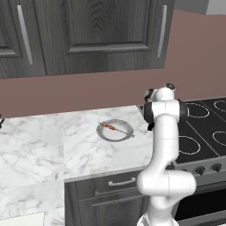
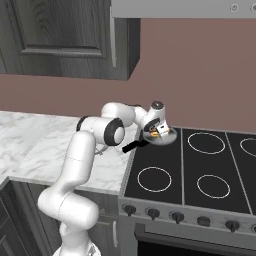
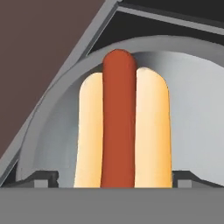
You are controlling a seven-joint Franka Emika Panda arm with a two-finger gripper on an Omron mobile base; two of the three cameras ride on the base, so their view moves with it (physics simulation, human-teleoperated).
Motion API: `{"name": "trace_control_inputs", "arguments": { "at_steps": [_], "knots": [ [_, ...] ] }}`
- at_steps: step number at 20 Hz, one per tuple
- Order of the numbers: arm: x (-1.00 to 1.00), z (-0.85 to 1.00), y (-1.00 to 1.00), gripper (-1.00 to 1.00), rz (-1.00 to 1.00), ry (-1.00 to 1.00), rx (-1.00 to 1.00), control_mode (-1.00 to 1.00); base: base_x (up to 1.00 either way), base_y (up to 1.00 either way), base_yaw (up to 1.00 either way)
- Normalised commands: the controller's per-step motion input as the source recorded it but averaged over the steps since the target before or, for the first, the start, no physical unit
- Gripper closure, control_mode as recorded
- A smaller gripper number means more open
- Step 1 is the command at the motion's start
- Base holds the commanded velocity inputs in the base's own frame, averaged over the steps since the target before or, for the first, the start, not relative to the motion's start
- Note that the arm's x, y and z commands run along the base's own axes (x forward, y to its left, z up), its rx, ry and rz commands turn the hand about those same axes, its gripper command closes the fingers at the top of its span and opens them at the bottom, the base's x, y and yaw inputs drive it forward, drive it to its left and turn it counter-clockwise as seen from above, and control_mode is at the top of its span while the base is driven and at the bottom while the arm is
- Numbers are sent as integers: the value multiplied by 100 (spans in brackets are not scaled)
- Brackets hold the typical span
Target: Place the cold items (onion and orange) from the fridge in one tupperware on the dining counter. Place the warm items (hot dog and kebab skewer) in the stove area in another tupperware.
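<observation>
the arm reaches forward and low over the back left corner of the stove (image 2: 200, 165), and its jaws stand wide apart, one tip on each side of a hot dog (image 3: 119, 131) without touching it. the hot dog lies in a round grey pan (image 3: 192, 131) that sits on that corner of the cooktop, close to the brown wall (image 2: 200, 75). in the hand view its long axis runs straight up the picture, in line with the way the hand looks: the near end is cut off at the bottom edge between the two finger tips (image 3: 43, 178), and the rounded far end of the sausage points toward the far rim of the pan. the red sausage lies between the two pale halves of the bun and reaches a little past them at the far end. from the right base view the gripper (image 2: 159, 131) hangs right over the pan, with only a small bit of the hot dog showing beneath it.

off to the left, on the marble counter (image 1: 53, 150), a grey plate (image 1: 115, 130) holds a kebab skewer (image 1: 114, 128). the skewer lies flat across the plate, its long axis slanting from the upper left down to the lower right in the left base view, the bare stick end poking past the plate's right rim. the plate is well apart from the pan, with the arm's elbow between them in that view.
</observation>
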Motion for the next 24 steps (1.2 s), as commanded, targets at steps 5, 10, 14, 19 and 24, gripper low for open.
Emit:
{"name": "trace_control_inputs", "arguments": {
  "at_steps": [5,10,14,19,24],
  "knots": [
    [1,-34,-6,100,-11,0,2,-100,0,0,0],
    [-12,-7,-2,100,-6,-9,5,-100,0,0,0],
    [-48,50,-2,100,0,-22,1,-100,0,0,0],
    [-96,62,-17,100,0,-27,0,-100,0,0,0],
    [-100,38,-25,100,5,-19,0,-100,0,0,0]
  ]
}}
